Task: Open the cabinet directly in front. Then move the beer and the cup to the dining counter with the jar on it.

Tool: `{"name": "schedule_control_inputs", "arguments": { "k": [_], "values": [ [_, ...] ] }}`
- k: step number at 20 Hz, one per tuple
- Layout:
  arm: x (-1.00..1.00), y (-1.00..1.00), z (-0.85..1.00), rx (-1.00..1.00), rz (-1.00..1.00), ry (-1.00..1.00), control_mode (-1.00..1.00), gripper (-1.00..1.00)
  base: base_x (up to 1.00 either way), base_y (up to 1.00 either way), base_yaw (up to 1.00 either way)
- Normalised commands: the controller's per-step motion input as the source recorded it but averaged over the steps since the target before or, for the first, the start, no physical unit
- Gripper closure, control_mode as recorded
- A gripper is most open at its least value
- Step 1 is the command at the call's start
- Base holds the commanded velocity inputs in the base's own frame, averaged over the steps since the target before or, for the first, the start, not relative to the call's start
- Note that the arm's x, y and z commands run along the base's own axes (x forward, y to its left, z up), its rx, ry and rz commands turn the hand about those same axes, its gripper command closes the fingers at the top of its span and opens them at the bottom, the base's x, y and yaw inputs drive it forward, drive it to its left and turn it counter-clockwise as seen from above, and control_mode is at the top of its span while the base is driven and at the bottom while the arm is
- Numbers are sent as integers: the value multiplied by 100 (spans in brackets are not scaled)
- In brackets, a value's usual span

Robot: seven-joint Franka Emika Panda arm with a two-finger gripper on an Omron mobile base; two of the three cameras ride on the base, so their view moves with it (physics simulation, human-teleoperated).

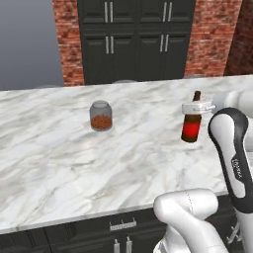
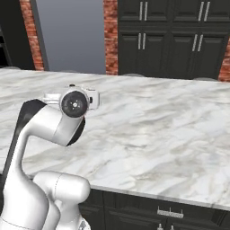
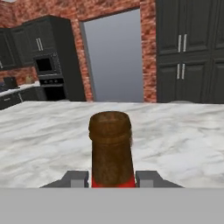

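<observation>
Held upright above the dining counter [image 1: 59,148], the beer [image 1: 192,122] keeps its long axis vertical, well right of the jar [image 1: 101,115]. The gripper [image 1: 196,106] is clamped on the bottle at the shoulder — fingers [image 3: 75,178] flank the neck. Base contact with the marble is not yet made — release turns on that.

Beer [image 1: 191,122]: dark brown glass, red label; jar [image 1: 101,116]: clear glass, reddish-brown contents, greyish lid; worktop [image 1: 59,153]: white marble w/ grey veins, black base cabinets [image 1: 74,234] below w/ silver handles; tall cabinets [image 1: 136,39] behind: black, silver handles; wall [image 1: 210,37]: red brick; fingers [image 3: 148,178]: dark grey.
</observation>
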Motion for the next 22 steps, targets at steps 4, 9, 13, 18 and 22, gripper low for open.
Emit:
{"name": "schedule_control_inputs", "arguments": {
  "k": [4, 9, 13, 18, 22],
  "values": [
    [100, 12, -39, -4, 15, -1, -100, 100, 0, 0, 0],
    [100, 27, -46, -3, 15, 2, -100, 100, 0, 0, 0],
    [98, 78, -51, -7, 17, 2, -100, 100, 0, 0, 0],
    [34, 40, -37, -1, 12, -2, -100, 100, 0, 0, 0],
    [0, 0, -8, 1, 0, -5, -100, 100, 0, 0, 0]
  ]
}}
